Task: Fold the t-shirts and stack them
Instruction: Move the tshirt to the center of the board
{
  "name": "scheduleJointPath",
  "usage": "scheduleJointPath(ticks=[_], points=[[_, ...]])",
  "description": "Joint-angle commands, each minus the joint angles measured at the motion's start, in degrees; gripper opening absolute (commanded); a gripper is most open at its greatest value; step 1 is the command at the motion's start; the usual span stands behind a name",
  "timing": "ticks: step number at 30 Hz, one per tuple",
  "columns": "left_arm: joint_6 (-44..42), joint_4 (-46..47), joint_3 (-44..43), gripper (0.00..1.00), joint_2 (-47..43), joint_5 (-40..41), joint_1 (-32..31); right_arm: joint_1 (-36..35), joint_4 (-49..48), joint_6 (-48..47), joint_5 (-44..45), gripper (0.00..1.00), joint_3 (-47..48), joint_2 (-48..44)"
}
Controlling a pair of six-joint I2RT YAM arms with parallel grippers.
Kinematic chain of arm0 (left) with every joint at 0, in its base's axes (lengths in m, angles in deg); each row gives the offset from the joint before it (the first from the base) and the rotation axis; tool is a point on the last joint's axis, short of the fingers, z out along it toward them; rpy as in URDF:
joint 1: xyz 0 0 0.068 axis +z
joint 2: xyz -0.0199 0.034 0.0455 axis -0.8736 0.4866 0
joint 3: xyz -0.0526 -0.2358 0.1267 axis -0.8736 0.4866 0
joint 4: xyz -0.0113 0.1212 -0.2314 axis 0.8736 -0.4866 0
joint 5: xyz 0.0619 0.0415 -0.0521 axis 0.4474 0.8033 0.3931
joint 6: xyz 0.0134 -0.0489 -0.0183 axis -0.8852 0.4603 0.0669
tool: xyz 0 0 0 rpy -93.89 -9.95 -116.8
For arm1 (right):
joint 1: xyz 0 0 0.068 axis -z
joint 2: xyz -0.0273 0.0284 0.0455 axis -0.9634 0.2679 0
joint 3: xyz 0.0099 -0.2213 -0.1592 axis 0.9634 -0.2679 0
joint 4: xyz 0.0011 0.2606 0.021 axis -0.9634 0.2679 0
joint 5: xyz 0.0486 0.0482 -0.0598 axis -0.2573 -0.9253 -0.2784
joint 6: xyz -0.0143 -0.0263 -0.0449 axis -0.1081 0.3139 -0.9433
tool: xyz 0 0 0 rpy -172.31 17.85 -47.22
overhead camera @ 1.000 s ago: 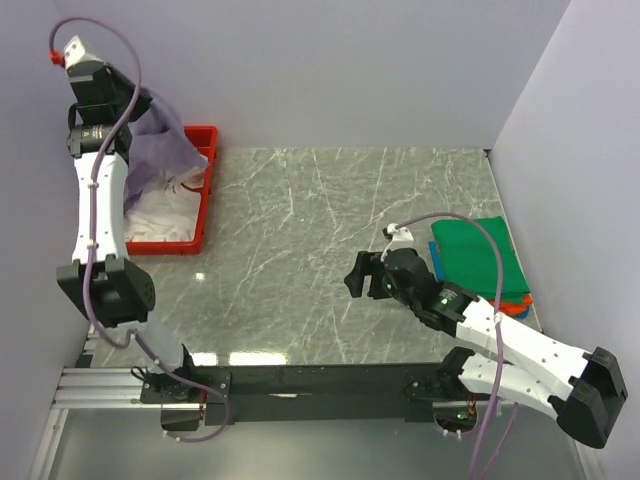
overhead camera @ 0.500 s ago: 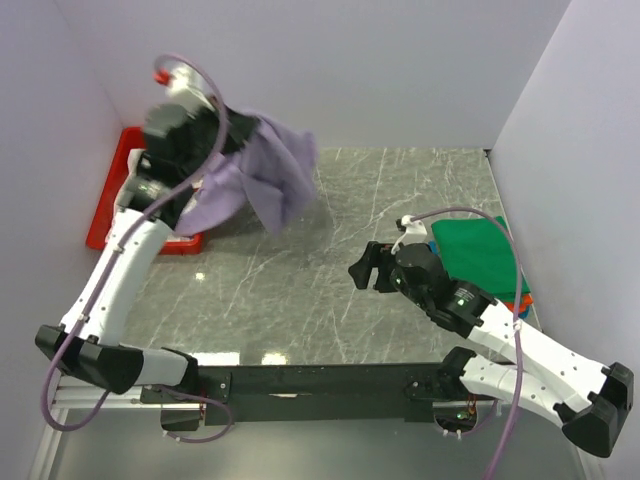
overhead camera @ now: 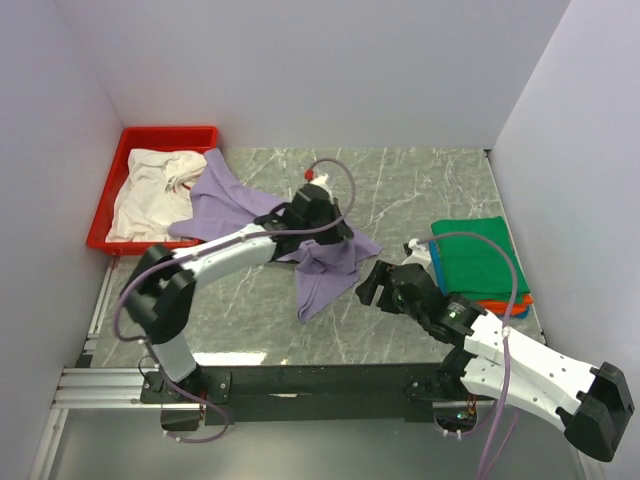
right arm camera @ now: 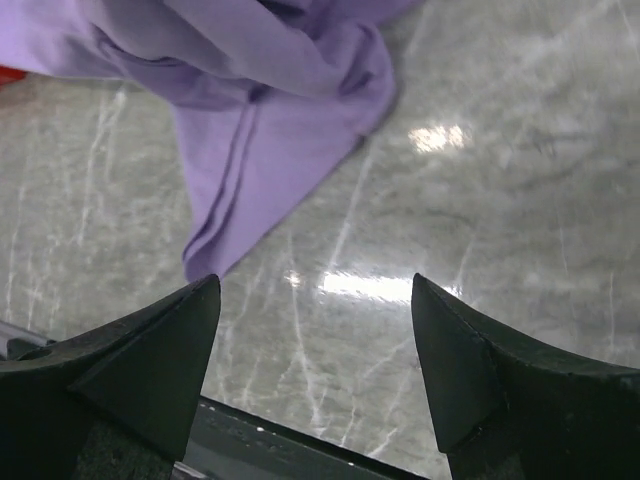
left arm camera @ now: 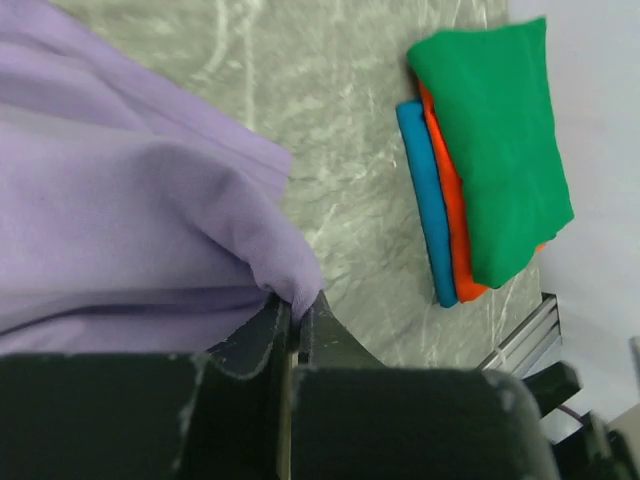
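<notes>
The left claw (overhead camera: 328, 226) is clenched on a fold of the lavender t-shirt (overhead camera: 325, 262). In the left wrist view its two fingers (left arm camera: 250, 345) press together with the purple cloth (left arm camera: 130, 220) pinched at their tips. From this claw the shirt spreads on the marble table (overhead camera: 420, 185): one part runs to its left, up to the corner of the red tray (overhead camera: 165, 132), and another part lies crumpled below it, toward the arm bases.

The right claw (overhead camera: 373, 284) is released, its fingers wide apart and holding nothing. It hangs low over the table, just to the right of the lavender shirt's near edge. In the right wrist view the cloth (right arm camera: 270, 90) lies ahead of the claw (right arm camera: 315, 292), not between the fingers.

To the right of the right claw is a folded stack: the green t-shirt (overhead camera: 478, 258) on top, then the orange t-shirt (left arm camera: 450, 205), then the blue t-shirt (left arm camera: 425, 190) at the bottom.

The white t-shirt (overhead camera: 150, 190) lies unfolded in the tray, far left of the left claw.
</notes>
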Motion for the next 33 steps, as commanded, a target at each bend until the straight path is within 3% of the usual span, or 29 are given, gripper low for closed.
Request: scheduleJointPath(ticks=[1, 12, 14, 17, 20, 23, 29, 33], points=[[4.5, 8.4, -5.8, 0.00, 3.9, -0.7, -2.1, -0.3, -3.1, 6.3, 0.8, 0.83, -1.8, -0.2], [7.6, 6.5, -24.7, 0.01, 20.0, -1.5, -6.3, -0.2, -2.6, 9.8, 3.9, 0.82, -5.0, -0.3], [7.6, 6.0, -27.6, 0.06, 22.3, -1.6, -6.2, -0.2, -2.8, 10.6, 4.3, 0.82, -5.0, 0.8], [6.9, 3.3, -29.3, 0.23, 23.3, -2.1, -5.8, -0.2, -3.2, 11.2, 4.5, 0.82, -4.9, 2.4], [6.9, 4.6, -25.1, 0.45, 20.2, -2.2, -3.7, -0.2, -5.4, 10.3, 4.3, 0.79, -3.9, 4.7], [7.2, 5.4, -18.2, 0.54, 14.9, -1.9, -1.7, -0.3, -7.2, 8.8, 3.0, 0.75, -2.6, 8.7], [7.5, 4.2, -2.5, 0.62, 1.6, 1.9, 3.7, -3.1, -9.1, 6.2, 3.3, 0.68, 3.6, 20.5], [9.5, 1.2, 7.3, 0.59, -7.6, 5.5, 8.6, -7.1, -9.3, 6.0, 5.9, 0.68, 7.7, 27.2]])
